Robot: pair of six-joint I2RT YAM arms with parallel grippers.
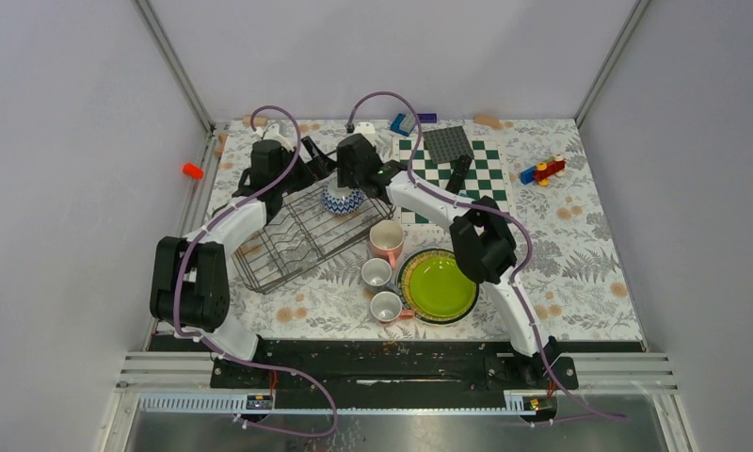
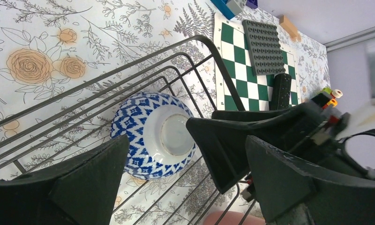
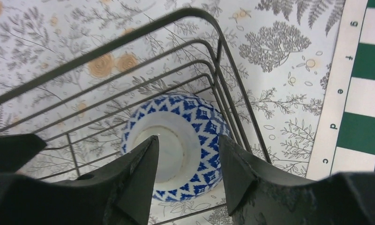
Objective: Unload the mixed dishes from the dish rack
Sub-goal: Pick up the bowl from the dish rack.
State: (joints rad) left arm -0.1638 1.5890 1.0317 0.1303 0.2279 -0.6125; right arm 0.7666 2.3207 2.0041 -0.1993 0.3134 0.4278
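The dark wire dish rack (image 1: 288,250) lies left of centre. A blue-and-white patterned bowl (image 1: 343,201) rests upside down in its far right corner. Directly over the bowl (image 3: 199,122) hangs my right gripper (image 3: 186,140), jaws apart, nothing between them. My left gripper (image 2: 183,187) is wide open just left of the bowl (image 2: 153,133), over the rack wires (image 2: 195,40). On the table right of the rack stand a pink mug (image 1: 386,242), two small mugs (image 1: 376,273) and stacked plates with a lime-green one (image 1: 437,287) on top.
A green-white chessboard (image 1: 481,184) lies behind the plates, with a grey studded plate (image 1: 448,143) and a dark cylinder (image 1: 459,174) on it. Toy blocks (image 1: 542,171) sit at the far right, a blue block (image 1: 403,122) at the back edge.
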